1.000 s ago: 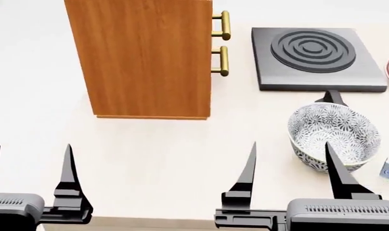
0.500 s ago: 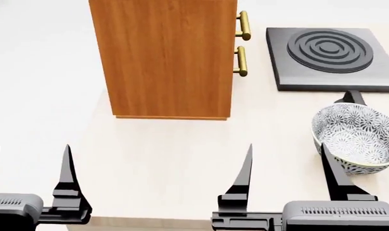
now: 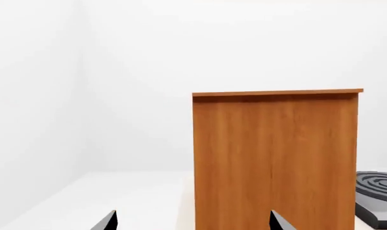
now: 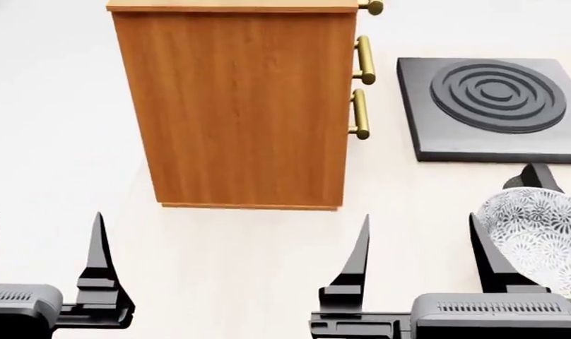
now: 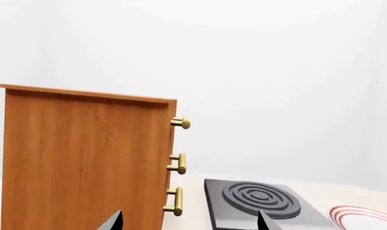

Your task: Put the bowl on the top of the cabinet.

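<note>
Nothing gripped yet. Left pincer (image 4: 40,240) spread wide and empty, near the tabletop's (image 4: 248,254) front edge, well clear of everything. Right pincer (image 4: 420,244) likewise spread wide and empty, low at the front edge, its outer finger just beside the bowl's (image 4: 540,236) near wall; touching or not, impossible to tell from the head view. Probably lined up so for a grasp on the rim, since the bowl must go high and needs a firm hold first.

Bowl resting upright on the tabletop toward the right edge, partly cut off by the head view's border. Deep, round, glossy white ceramic, covered inside and out in a dense blue-grey floral print; likely slippery and rim-thin, so better pinched across the wall.

Cabinet (image 4: 238,106) standing toward the back, left of centre, well apart from the bowl. Tall, box-shaped, orange-brown wood grain, flat bare top, brass bar handles (image 4: 361,113) on its right face. Top well above both pincers, so a long lift ahead.

Dark grey square hob (image 4: 497,106) with raised concentric rings, just right of the cabinet, behind the bowl. Red-striped plate (image 5: 363,218) beyond it, seen only from the right wrist.
</note>
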`<state>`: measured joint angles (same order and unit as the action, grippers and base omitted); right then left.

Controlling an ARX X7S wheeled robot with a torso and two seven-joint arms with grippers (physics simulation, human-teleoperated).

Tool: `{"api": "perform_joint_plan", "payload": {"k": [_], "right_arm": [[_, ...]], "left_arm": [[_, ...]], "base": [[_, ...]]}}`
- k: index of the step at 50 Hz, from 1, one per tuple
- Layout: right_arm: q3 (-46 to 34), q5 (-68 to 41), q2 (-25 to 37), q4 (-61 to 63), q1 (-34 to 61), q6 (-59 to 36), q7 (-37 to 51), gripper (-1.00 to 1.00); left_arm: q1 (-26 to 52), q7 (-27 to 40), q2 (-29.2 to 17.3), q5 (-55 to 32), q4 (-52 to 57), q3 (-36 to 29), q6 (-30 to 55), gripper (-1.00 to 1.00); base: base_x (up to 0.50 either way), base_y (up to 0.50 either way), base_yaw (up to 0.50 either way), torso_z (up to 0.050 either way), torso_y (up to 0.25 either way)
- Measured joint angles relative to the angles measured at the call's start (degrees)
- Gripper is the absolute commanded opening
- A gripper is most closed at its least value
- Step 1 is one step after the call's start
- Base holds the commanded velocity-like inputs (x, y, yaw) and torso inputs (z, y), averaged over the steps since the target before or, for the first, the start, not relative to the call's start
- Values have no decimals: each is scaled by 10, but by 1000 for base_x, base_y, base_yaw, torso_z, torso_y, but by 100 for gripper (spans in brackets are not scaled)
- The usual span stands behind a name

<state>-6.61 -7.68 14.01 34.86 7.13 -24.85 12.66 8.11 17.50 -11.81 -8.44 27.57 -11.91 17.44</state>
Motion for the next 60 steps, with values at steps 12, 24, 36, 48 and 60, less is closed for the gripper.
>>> {"api": "perform_joint_plan", "payload": {"k": [12, 24, 36, 48, 60], "right_arm": [[-4, -2, 3, -1, 2, -6, 4, 100], [-7, -1, 6, -4, 1, 3, 9, 100], [-11, -1, 10, -5, 1, -1, 12, 100], [-14, -2, 13, -5, 2, 1, 16, 100], [-19, 9, 17, -5, 1, 0, 28, 100]], "left_arm": [[0, 4, -3, -3, -1, -2, -2, 100], [2, 7, -6, -6, -4, -4, -5, 100], [2, 11, -9, -9, -5, -6, -6, 100], [3, 15, -12, -11, -4, -8, -6, 100], [3, 19, -15, -14, -5, -12, -7, 100]], "base": [[500, 0, 0, 0, 0], [149, 0, 0, 0, 0], [120, 10, 0, 0, 0], [127, 23, 0, 0, 1], [0, 0, 0, 0, 0]]}}
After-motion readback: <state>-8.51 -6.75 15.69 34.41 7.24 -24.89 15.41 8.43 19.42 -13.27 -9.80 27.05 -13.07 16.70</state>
